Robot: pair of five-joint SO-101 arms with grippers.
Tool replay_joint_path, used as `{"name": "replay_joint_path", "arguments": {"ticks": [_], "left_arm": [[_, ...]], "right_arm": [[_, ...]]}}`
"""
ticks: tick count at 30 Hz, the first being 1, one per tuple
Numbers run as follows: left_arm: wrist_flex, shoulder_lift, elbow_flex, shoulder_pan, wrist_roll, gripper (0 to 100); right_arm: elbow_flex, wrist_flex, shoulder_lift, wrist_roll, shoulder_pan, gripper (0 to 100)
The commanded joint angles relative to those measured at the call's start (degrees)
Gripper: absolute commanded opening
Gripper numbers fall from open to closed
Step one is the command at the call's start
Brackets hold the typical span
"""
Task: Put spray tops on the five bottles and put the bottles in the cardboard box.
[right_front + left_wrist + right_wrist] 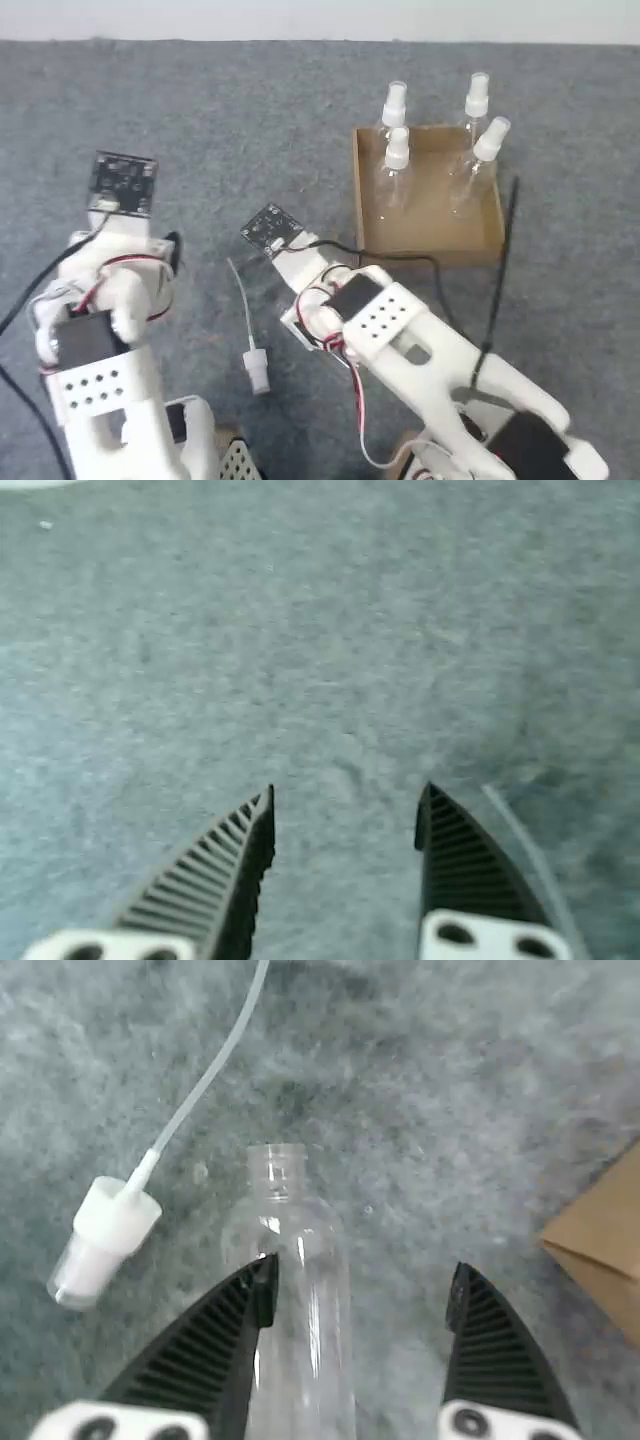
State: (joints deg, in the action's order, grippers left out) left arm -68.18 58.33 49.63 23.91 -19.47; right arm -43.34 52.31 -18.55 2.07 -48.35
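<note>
A clear bottle [300, 1260] without a top lies on its side on the grey carpet, its open neck pointing away from my right gripper [362, 1268]. That gripper is open and low over the bottle, one finger above it and the other well apart. Next to the neck lies a loose white spray top [100, 1235] [257, 368] with its long thin tube stretched out. The cardboard box [478, 245] at the back right holds several upright bottles with spray tops [397, 150]. My left gripper [348, 792] is open over bare carpet, holding nothing.
The right arm [380, 320] reaches in from the lower right, and the left arm [100, 330] stands at the left edge. A black cable [500, 270] runs down past the box's right side. Grey carpet [220, 120] covers the table.
</note>
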Motion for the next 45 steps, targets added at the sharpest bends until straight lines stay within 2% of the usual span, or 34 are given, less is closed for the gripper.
{"name": "replay_joint_path", "arguments": {"ticks": [1, 8, 16, 29, 34, 39, 45], "left_arm": [[-0.2, -0.6, -1.3, 3.9, -4.1, 21], [-0.6, -0.4, 0.7, 5.8, -8.1, 21], [-0.5, -0.3, 1.8, 5.7, -8.1, 21], [-0.6, -0.3, 1.9, 5.7, -8.1, 21], [-0.6, -0.4, 1.9, 5.6, -8.1, 21], [-1.7, -0.6, 1.9, 5.5, -8.1, 21], [-7.5, -0.3, 1.8, 0.3, -8.1, 21]], "right_arm": [[3.6, -2.8, 3.0, -0.5, -1.6, 22.1], [3.6, -3.6, 7.0, -0.1, -2.5, 22.1], [3.6, -2.5, 6.6, -0.3, -2.2, 21.8], [5.1, 7.0, -2.5, 0.0, -2.2, 21.7], [4.5, 12.4, -6.6, 0.0, 1.6, 21.7], [-0.4, 11.9, -6.9, -0.4, 3.6, 21.7], [-6.5, 6.0, -6.9, -0.5, 3.6, 21.7]]}}
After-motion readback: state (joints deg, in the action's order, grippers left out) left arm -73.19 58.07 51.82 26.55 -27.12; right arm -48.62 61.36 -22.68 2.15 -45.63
